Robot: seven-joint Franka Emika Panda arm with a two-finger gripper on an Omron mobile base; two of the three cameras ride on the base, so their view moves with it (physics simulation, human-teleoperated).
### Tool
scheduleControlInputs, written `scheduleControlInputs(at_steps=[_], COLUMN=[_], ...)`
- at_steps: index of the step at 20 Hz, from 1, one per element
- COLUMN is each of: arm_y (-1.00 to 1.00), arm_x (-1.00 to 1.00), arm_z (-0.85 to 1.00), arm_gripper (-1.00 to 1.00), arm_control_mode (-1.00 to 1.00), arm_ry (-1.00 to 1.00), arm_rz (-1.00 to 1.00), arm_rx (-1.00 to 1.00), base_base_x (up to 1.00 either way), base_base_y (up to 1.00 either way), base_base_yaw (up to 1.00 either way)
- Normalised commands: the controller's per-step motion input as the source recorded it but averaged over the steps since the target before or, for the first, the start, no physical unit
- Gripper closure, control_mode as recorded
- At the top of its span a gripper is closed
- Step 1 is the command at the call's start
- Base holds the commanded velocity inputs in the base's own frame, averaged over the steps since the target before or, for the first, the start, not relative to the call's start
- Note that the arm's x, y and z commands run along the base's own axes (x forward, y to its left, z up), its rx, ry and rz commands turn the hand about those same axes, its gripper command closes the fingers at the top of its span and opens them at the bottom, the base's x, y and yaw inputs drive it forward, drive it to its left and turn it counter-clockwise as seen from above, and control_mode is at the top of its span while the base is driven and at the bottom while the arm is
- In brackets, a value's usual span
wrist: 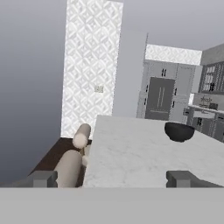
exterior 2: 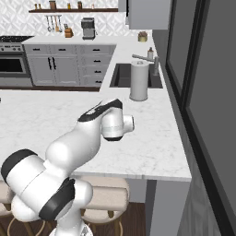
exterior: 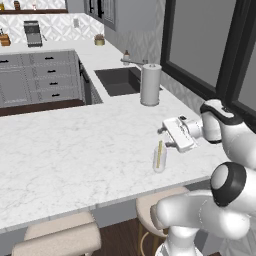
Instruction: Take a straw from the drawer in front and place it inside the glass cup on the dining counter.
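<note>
White arm showing glossy rounded links w/ dark grey/black joint caps; big round dark cap on lower link, black band curving over the wrist link. Wrist ending in a short white cylinder, then a boxy white tool w/ small dark details. Two small dark grey, blocky fingertips showing in hand view.
</note>
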Motion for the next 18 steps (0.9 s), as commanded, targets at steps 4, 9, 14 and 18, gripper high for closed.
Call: scheduleControlInputs(at_steps=[4,9,14,18], arm_y=[0.17,0.10,0.08,0.11], arm_x=[-0.36,-0.34,-0.27,-0.18], arm_z=[0.00,0.00,0.00,0.00], arm_gripper=[-1.00,-1.00,-1.00,-1.00], arm_control_mode=[-1.00,-1.00,-1.00,-1.00], arm_ry=[0.00,0.00,0.00,0.00], arm_rz=[0.00,0.00,0.00,0.00], arm_rx=[-0.01,-0.01,-0.02,-0.02], base_base_x=[0.00,0.00,0.00,0.00], base_base_y=[0.00,0.00,0.00,0.00], base_base_yaw=[0.00,0.00,0.00,0.00])
